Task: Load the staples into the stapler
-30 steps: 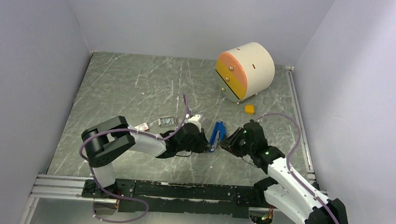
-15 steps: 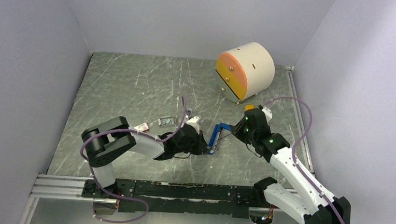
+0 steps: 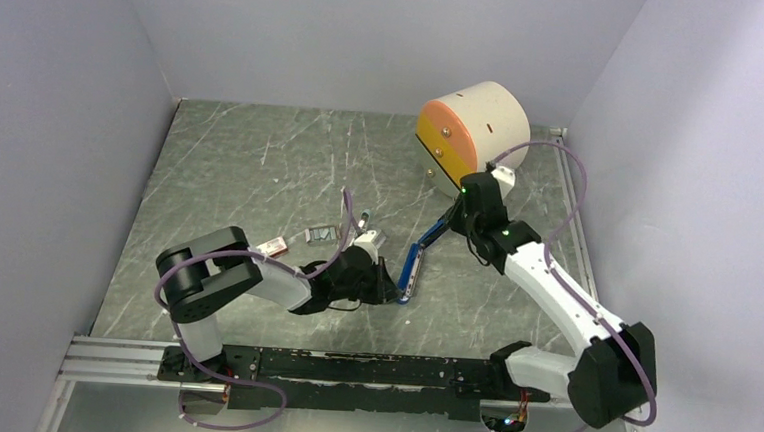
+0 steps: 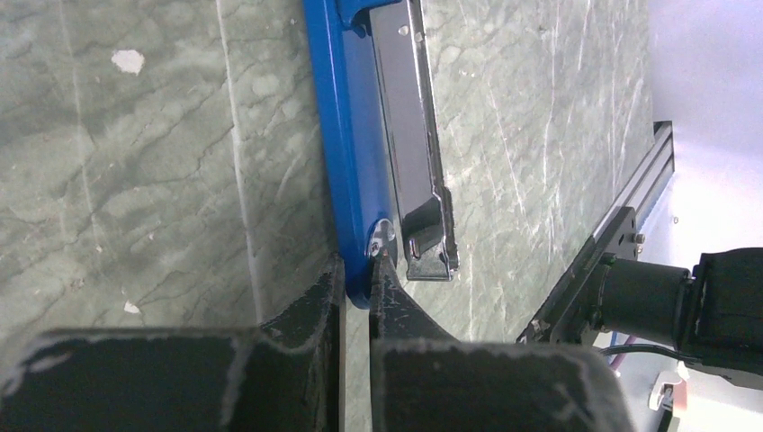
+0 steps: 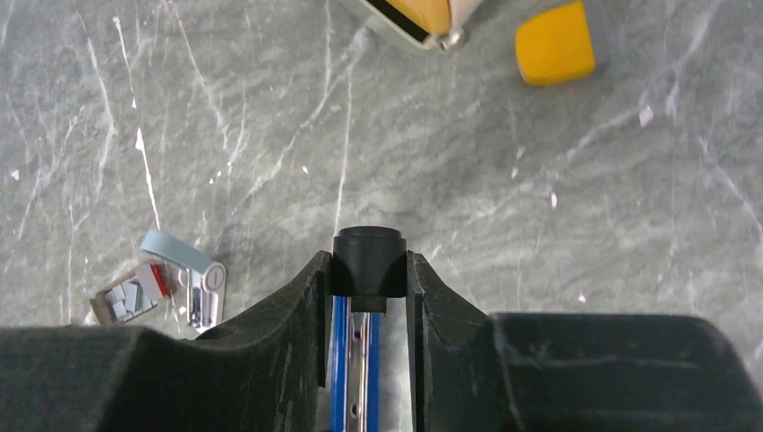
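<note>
Left gripper (image 4: 357, 265) is pinched down to a thin slit on the near end of the stapler (image 3: 413, 263). It has the edge of the blue base right by the rivet, and that end stays low at the table (image 3: 261, 159). Looks like it's there purely as an anchor so the base can't slide or tip.

Right gripper (image 5: 369, 261) is closed around the black end cap of the stapler's top arm, one finger on each side. It's holding that end up and off to the far right. From the top camera the whole thing is hinged open into a long, slightly kinked line between the two arms.

That's why the shiny metal magazine rail (image 4: 414, 135) is lying exposed on the base in the left wrist view. I can't tell if there's anything in it.

The staples (image 3: 323, 234), as best I can make out, are the small grey block on the table left of the stapler, just past the left arm. Neither gripper is touching it. The red-and-white box (image 3: 274, 244) is a bit further left. My guess is one arm has to let go to fetch the block, and then the top might drop shut.
</note>
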Tool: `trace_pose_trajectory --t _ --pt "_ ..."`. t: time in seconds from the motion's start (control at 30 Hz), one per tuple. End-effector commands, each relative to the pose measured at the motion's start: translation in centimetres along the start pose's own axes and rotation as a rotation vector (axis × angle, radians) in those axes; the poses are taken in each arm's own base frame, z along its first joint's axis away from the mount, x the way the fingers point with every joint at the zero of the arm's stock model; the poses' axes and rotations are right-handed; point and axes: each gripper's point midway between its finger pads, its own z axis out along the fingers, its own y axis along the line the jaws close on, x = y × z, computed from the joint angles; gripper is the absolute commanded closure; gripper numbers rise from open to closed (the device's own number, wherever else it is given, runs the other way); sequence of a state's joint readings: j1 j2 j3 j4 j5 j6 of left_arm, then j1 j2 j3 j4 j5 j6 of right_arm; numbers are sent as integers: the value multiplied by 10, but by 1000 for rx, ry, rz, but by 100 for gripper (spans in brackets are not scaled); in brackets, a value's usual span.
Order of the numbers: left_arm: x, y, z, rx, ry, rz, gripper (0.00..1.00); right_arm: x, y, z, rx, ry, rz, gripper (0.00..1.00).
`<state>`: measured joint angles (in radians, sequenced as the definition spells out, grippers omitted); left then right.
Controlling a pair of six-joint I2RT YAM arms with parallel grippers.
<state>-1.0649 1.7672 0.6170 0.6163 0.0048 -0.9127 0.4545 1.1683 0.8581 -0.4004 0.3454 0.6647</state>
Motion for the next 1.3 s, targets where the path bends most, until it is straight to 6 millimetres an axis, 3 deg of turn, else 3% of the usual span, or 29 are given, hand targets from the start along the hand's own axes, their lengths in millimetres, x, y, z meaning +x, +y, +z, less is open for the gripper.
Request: trace_pose_trajectory --t 0.0,0.27,0.47,0.7,0.87,1.1,1.27 --pt "34 28 -13 -72 96 35 90 -42 22 13 -50 -123 -32 87" --pt "45 34 -17 -62 114 -22 86 -21 58 37 -202 26 -52 80" --pt "43 41 -22 -107 102 -25 82 -5 64 50 -216 107 -59 67" --pt "46 48 -23 -124 105 -37 80 11 72 62 -255 176 -76 65" --pt "49 52 -23 -156 128 -40 76 20 81 59 -312 223 -95 46" --pt "38 52 -27 -152 102 -84 77 33 81 52 -368 246 -108 33" --pt "37 51 -26 -125 117 -121 76 60 66 48 -347 289 -134 26"
